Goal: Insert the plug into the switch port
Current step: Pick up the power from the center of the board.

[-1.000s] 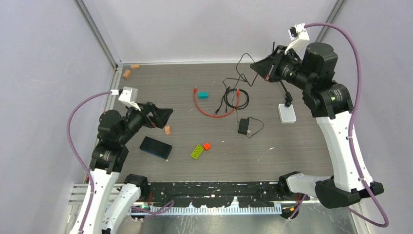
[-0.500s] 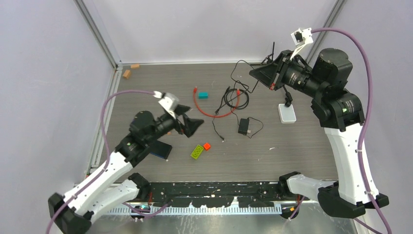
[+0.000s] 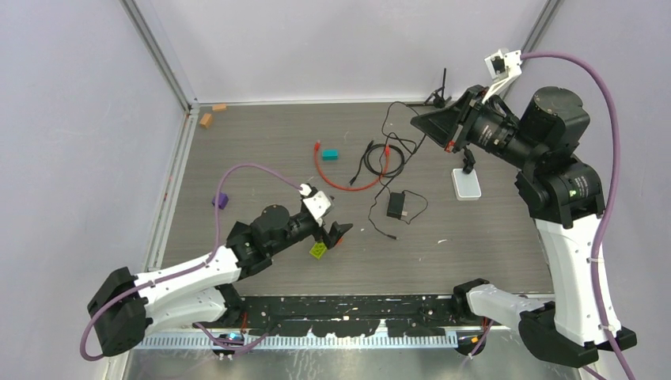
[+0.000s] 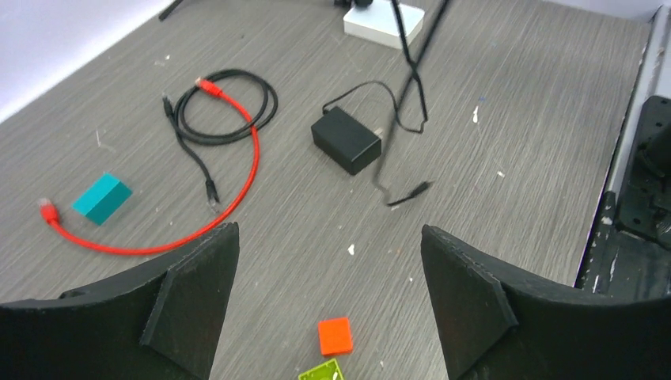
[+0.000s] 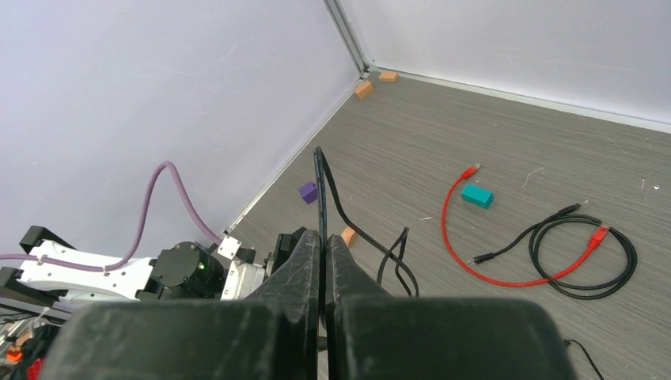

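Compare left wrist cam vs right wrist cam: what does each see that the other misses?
Left wrist only: white box-shaped switch, black power brick, small orange square block, lime-green block, open left gripper.
Right wrist only: purple block, two tan blocks in the far corner, the left arm, right gripper shut on a thin black wire.
Both: thin red cable, teal block, coiled black cable, and that wire.
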Robot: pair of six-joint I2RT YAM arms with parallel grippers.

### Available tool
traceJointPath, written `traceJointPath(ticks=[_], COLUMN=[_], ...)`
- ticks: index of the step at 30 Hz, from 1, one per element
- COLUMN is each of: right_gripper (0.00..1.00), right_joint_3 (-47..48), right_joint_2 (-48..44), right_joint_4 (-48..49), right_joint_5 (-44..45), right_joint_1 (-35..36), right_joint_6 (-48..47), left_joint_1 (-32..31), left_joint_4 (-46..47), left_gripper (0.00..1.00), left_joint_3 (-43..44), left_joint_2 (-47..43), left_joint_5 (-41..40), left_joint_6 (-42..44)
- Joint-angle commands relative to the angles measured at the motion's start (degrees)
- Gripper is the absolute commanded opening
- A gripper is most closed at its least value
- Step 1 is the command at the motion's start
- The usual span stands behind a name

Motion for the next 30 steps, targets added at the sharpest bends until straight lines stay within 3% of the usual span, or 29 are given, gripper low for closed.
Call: traceJointPath(ticks=[1,8,15,21,25,30], right_gripper=[0.00,0.00,0.00,0.00,0.00,0.01], right_joint_3=[1.90,1.68,2.00,1.70,0.74,-0.23], right_joint_2=[-1.15,-1.39,-1.20,-1.57,-1.94,-2.49], right_joint_4=[2.01,5.27,6.27,6.49,8.00,9.69], right_joint_5=[-0.71,-0.88,-3.46,-5.08,-6.28,-7.54], right_joint_1=[-0.15,-0.15,-0.09,-0.08,-0.08,-0.10], right_joint_6=[1.85,5.82,7.57,8.26,9.46,11.36], left_joint_1=[-1.03,-2.72,-2.78,-2.78,-2.74,-2.78], left_joint_4=[13.63,21.44,23.71,25.63,27.03,28.58], left_gripper=[0.87,0.89,0.93,0.92,0.91,0.90], left_joint_3=[-1.34,-2.51,-2.81,-5.61,-6.27,-4.52], left_joint_2=[1.40,6.42,9.42,6.85,7.90,12.11], left_joint_5=[2.47,3.69,-7.84,-12.75,-12.07,-5.66], left_joint_6=[0.24,-0.91,6.64,7.17,6.29,3.12])
